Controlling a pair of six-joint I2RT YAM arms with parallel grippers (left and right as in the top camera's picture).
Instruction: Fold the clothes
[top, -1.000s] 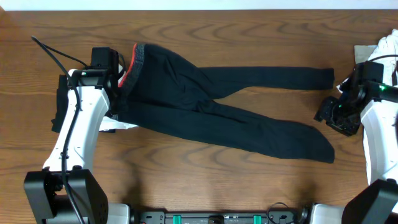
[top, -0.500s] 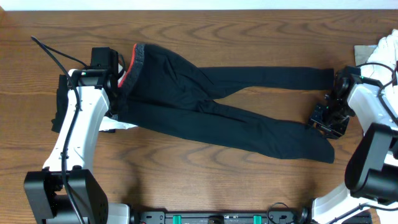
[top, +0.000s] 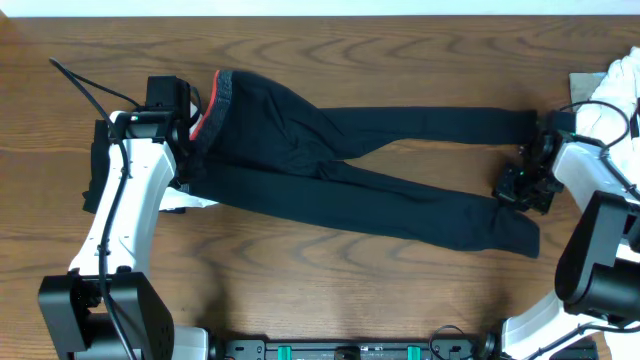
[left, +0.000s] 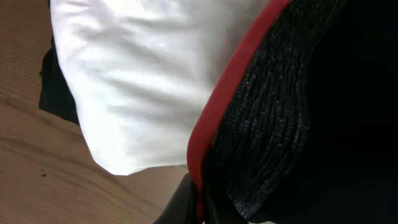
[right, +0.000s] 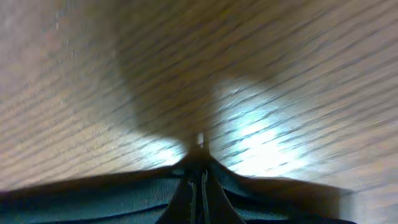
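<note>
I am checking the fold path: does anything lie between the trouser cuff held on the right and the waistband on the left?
Nothing visible blocks it. Between the right gripper, shut on a cuff, and the waistband lie only the black trousers themselves. A white garment peeks out beneath the waistband end.

You are bringing the right gripper (top: 520, 186) in from the right edge of the table (top: 300, 290) to the near leg's end of the black trousers (top: 330, 160); its jaws, open before, are now pinching the fabric.
</note>
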